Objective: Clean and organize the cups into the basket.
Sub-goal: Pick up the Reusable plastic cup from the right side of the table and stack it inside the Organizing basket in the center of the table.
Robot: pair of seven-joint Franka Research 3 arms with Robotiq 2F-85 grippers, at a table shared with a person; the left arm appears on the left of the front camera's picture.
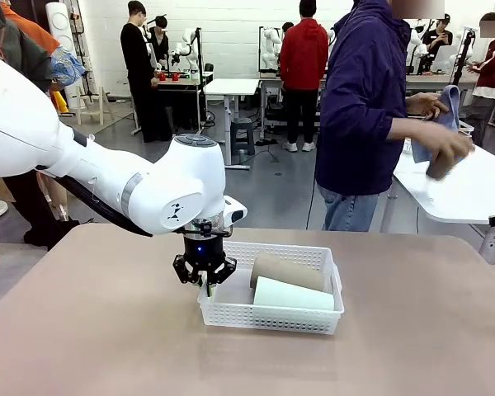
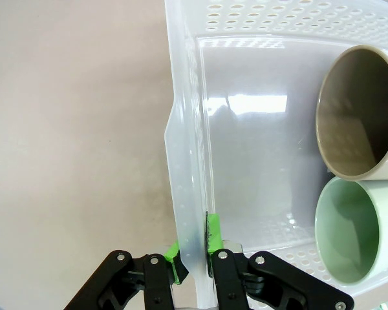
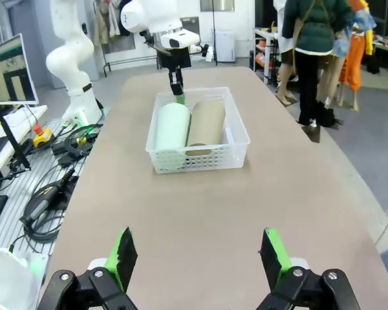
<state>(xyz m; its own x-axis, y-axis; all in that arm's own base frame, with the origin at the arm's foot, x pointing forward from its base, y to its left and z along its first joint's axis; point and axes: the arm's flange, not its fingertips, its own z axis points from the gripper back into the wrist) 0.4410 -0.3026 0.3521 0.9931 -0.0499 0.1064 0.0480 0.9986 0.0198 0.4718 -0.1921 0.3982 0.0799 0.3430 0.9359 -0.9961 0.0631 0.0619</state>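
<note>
Two cups lay on their sides in the basket (image 1: 268,320). The tan cup (image 1: 287,271) was toward the far wall and the mint cup (image 1: 293,294) just beside it toward the near wall, both mouths turned to your left gripper (image 2: 193,248). That gripper was pinched shut on the basket's short end wall, one green pad outside and one inside. Your right gripper (image 3: 198,252) hung wide open over the near end of the surface (image 1: 107,346), well apart from the basket and holding nothing.

You had only a thin, flexible plastic wall in that grip. If you dragged or lifted from there, I'd expect the wall to bend or slide out from between the pads. A lift by one end would tip the basket. The cups were free to roll, so a quick pull could send them against the wall or out over the rim.

A third cup (image 1: 439,167), brownish, was away from the surface in the person's hand (image 1: 445,144), being rubbed with a blue cloth (image 1: 445,111). Hand and cloth covered most of it. From the front, the left gripper's tips were hidden behind the basket wall. The left wrist view cut off the cups' bodies and the basket's far end, and you could not tell whether the two cups touched.
</note>
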